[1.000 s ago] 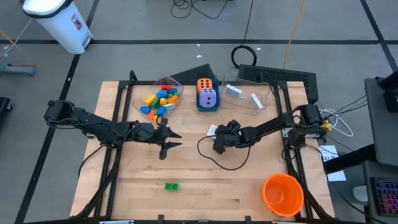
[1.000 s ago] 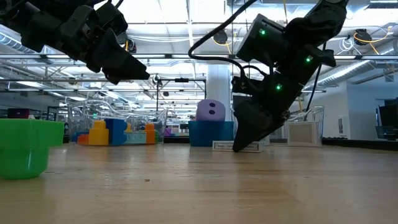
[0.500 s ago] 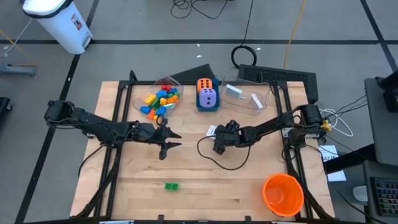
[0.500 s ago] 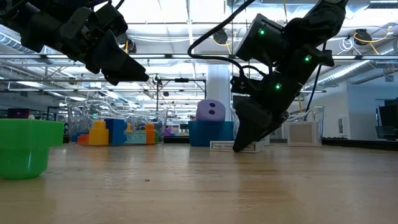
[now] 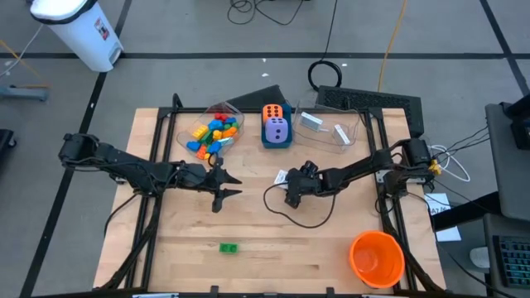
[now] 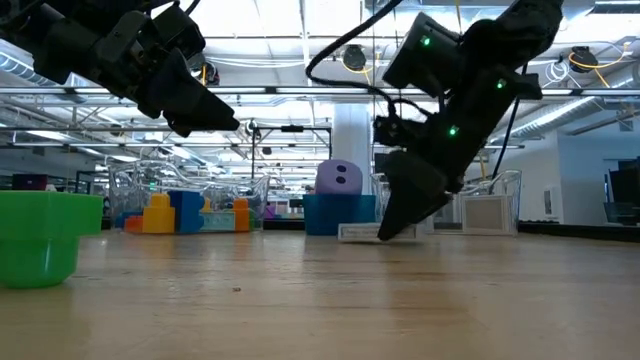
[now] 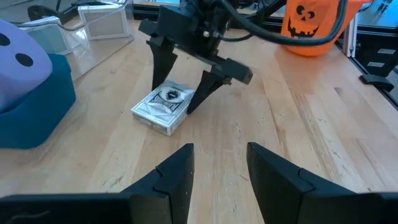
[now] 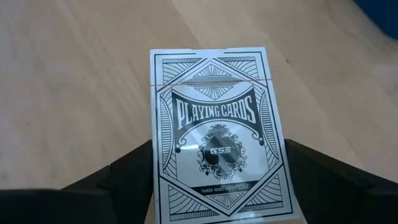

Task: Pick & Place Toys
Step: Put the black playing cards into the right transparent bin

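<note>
The right hand is down at the middle of the light wooden slatted table, its two dark fingers set one on each long side of a white box of playing cards with a dark ornate print that lies flat on the boards. The right wrist view shows the fingers flanking the box's edges, and the left wrist view shows them straddling it from above, so I judge the hand has closed onto the box's width for a lift; whether the pads actually press the cardboard I cannot tell. The left hand hangs above the table, just left of centre, its fingers narrowly apart and holding nothing, pointed toward the card box as if waiting. A small green plastic building brick lies alone near the front edge, well apart from both hands. Along the back edge, a clear plastic tub holds a heap of coloured bricks, a blue box carries an orange dotted die and a purple dotted die, and a second clear tub holds small white cards, likely where the box belongs. An orange cup with a pumpkin face stands at the front right corner. Beyond the table the low view shows a large hall with ceiling lights and pipework.
</note>
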Available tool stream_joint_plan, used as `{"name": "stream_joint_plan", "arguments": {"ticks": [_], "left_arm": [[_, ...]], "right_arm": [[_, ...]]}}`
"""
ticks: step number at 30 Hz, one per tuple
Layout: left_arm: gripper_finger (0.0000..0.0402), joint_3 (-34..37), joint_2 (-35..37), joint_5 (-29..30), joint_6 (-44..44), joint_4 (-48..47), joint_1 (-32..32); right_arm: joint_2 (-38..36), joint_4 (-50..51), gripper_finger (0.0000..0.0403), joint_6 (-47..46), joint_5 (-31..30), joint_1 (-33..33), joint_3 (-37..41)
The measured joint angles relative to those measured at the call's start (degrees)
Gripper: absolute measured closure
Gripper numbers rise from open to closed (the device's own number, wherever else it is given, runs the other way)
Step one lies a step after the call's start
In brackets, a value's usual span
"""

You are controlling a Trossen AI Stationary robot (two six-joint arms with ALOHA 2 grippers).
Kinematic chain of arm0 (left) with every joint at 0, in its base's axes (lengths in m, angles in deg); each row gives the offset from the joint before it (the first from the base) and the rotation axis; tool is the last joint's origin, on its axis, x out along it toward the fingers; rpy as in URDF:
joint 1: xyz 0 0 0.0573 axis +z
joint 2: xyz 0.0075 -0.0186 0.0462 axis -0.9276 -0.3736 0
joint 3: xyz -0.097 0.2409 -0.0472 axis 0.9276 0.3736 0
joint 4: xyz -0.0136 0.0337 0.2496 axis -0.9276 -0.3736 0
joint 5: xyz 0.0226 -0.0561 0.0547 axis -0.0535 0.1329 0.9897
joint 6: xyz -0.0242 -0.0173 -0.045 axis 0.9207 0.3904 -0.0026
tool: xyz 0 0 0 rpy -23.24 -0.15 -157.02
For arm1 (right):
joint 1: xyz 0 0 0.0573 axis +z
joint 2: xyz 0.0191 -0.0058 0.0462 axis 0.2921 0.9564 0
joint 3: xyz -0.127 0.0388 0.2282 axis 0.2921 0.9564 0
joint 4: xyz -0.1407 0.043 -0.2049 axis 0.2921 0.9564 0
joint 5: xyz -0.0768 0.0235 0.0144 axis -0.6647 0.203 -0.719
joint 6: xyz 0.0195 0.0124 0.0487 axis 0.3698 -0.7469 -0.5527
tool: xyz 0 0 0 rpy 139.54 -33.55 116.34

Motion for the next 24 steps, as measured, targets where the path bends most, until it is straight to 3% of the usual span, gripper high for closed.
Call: {"name": "stream_joint_plan", "arguments": {"ticks": [8,14,24], "left_arm": [[0.025,0.0,0.0,0.0,0.01,0.0,0.0],[0.025,0.0,0.0,-0.02,0.22,0.02,-0.02],[0.025,0.0,0.0,0.0,0.24,0.02,0.0]], "right_arm": [[-8.23,0.38,0.0092,4.12,-0.47,-0.01,0.09],[-18.04,0.83,0.01,8.87,-6.05,-1.93,0.06],[-32.29,11.38,0.0099,12.39,-11.98,-14.25,-0.02]]}}
